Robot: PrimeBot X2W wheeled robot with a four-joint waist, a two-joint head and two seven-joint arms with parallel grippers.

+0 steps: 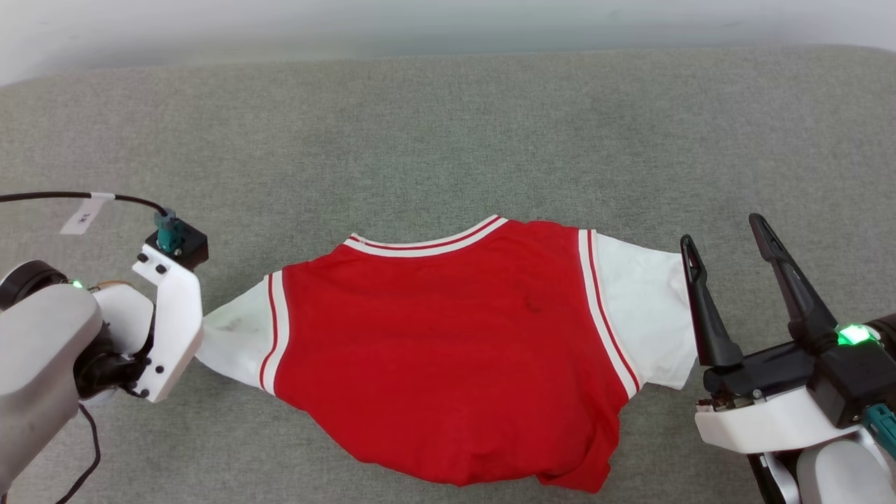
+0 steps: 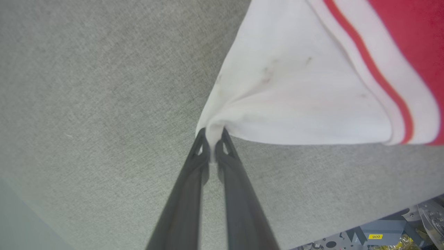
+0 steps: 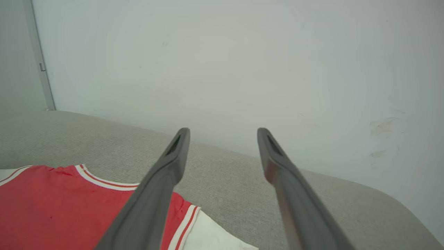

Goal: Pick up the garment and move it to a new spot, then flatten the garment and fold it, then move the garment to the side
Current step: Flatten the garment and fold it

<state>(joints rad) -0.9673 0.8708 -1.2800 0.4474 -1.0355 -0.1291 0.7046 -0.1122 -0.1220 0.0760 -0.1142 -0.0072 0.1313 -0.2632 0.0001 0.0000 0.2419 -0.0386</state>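
Nearest the robot, the left claw (image 2: 212, 139) is pinched shut on the very tip of a white sleeve, and the cloth bunches into a small fold between the dark fingers (image 2: 239, 194). In the head view that claw (image 1: 199, 329) meets the sleeve just past its white mount, with a black cable (image 1: 42, 197) carrying a white tag (image 1: 85, 213) running off behind it. On the other side the right claw (image 1: 724, 234) stands wide apart and holds nothing, its nearer finger just beside the edge of the other white sleeve.

The garment (image 1: 448, 336) lies between the two claws, plain red side up, collar trim toward the far side, the hem rumpled near the front edge. The pinched sleeve is drawn out to a point.

It rests on a bench (image 1: 448, 126) covered in coarse grey-green woven fabric, which stretches well beyond the collar to a rounded far edge. In the left wrist view, grey metal parts with a small yellow label (image 2: 375, 236) show below the bench edge.

Behind the bench rises a pale, plain wall (image 3: 242, 69) with a few faint scuffs, and a thin grey vertical strip (image 3: 40, 62) runs up it at one side.
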